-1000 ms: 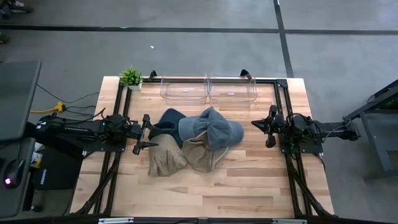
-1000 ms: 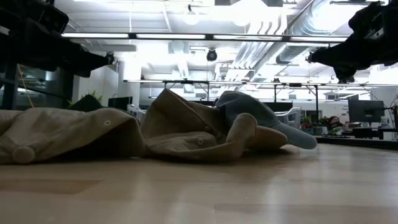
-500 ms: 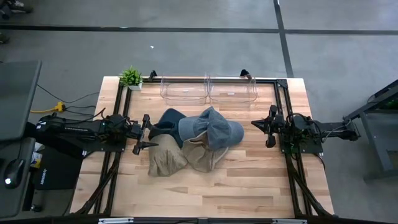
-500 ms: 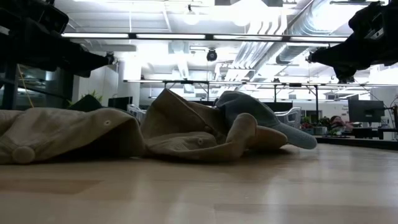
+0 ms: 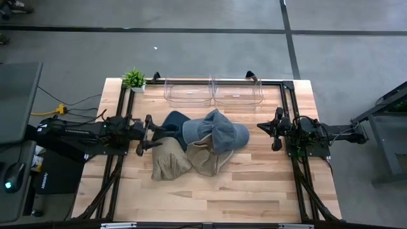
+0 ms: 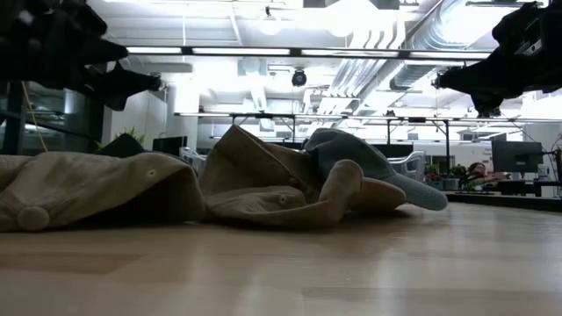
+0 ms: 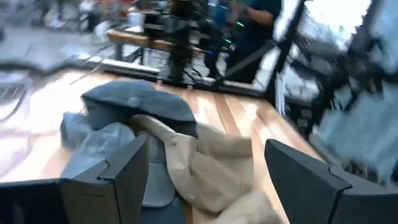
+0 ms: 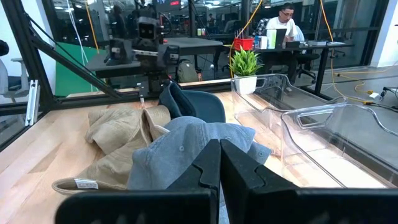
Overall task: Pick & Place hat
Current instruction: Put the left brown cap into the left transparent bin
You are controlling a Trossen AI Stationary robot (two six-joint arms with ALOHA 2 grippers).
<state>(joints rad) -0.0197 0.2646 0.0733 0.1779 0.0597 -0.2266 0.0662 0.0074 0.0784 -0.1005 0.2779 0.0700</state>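
Fingers of the left gripper [image 5: 151, 134] have edged closer to the hats [image 5: 200, 143]

The pile holds a faded denim-blue hat [image 5: 219, 132], a dark navy hat [image 5: 170, 122] and two khaki-tan hats [image 5: 170, 162], all plain and unpatterned, lying on a pale wood table [image 5: 216, 191] with a light grain and a black frame. Two clear, colourless bins [image 5: 213, 91] sit beside a green plant [image 5: 133, 78] in a white pot.
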